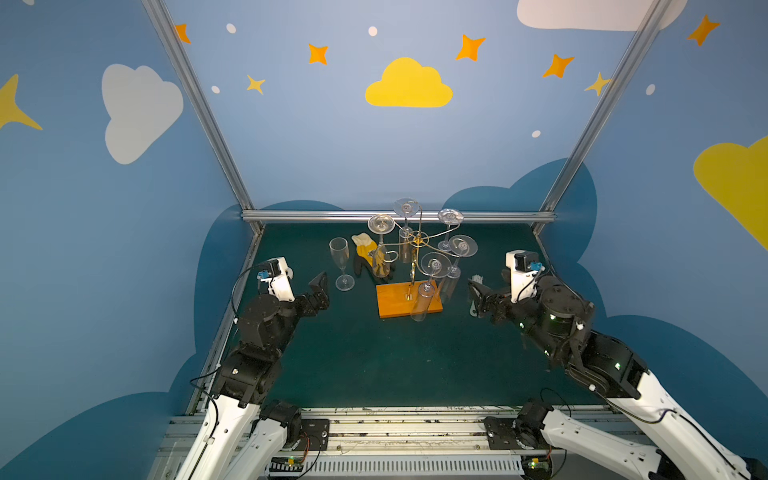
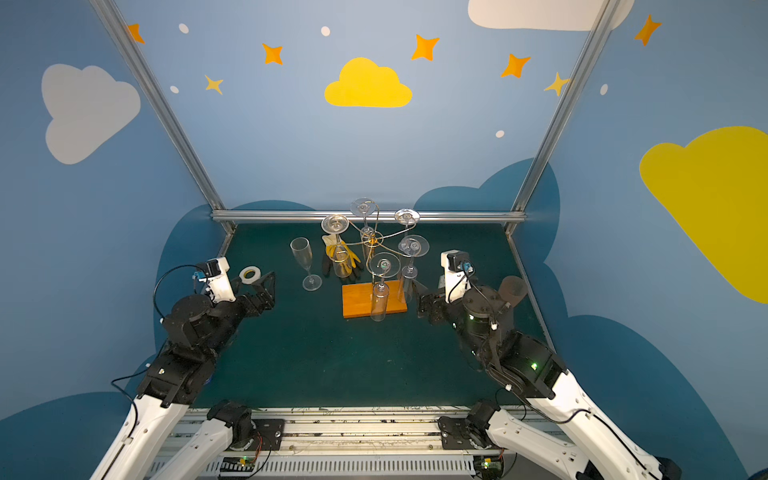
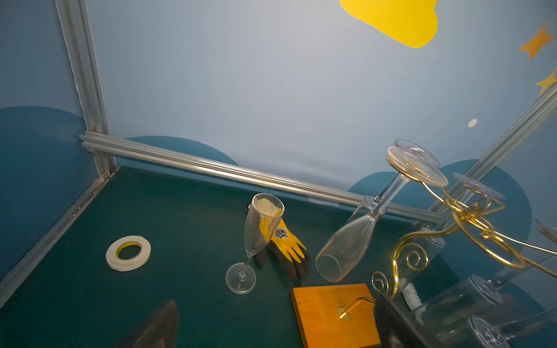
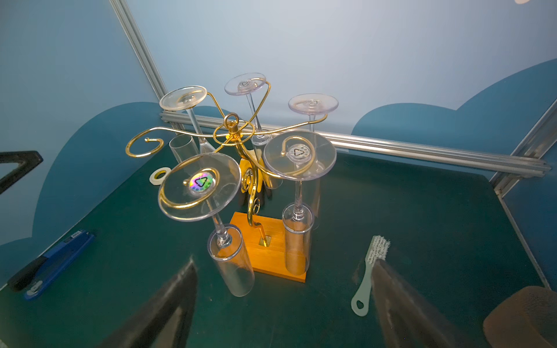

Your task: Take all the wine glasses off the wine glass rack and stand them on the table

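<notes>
- One glass (image 1: 341, 262) stands upright on the bench (image 1: 353, 365), left of the rack (image 1: 417, 239). Five more hang upside down from the rack, and one arm is bare.
- One glass may therefore be off already; neither hand holds one.
- The left hand (image 1: 319, 293), wide and empty, sits near the standing glass.
- The right hand (image 1: 473, 297), also wide and empty, is near the closest hanging glass (image 1: 451, 274), not touching.
</notes>
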`<state>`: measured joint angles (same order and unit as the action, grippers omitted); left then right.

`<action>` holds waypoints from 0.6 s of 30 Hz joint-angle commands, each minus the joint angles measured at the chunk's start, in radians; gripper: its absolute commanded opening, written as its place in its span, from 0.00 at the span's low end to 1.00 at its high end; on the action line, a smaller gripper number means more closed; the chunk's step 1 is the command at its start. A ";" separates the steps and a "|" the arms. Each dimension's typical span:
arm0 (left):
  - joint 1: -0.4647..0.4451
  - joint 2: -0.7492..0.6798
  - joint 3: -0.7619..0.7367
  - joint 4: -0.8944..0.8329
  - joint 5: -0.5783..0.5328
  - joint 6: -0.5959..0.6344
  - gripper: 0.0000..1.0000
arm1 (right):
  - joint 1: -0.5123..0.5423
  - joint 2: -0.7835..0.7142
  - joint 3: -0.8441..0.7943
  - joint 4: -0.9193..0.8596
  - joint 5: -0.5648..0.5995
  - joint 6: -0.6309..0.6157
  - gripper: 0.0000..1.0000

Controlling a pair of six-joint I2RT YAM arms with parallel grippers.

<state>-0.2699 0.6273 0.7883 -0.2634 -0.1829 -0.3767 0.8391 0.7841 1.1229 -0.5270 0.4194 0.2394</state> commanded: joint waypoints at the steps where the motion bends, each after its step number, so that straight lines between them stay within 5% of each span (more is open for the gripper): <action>1: 0.004 -0.012 0.012 -0.008 0.018 -0.034 0.99 | -0.036 0.005 0.030 0.007 -0.066 0.066 0.89; 10: 0.004 -0.050 -0.018 0.006 0.016 -0.080 0.99 | -0.126 0.055 0.072 -0.032 -0.250 0.138 0.88; 18: 0.003 -0.078 -0.029 -0.006 0.008 -0.095 0.99 | -0.225 0.095 0.106 -0.034 -0.534 0.256 0.88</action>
<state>-0.2699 0.5629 0.7734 -0.2630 -0.1749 -0.4606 0.6388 0.8715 1.1957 -0.5510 0.0383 0.4305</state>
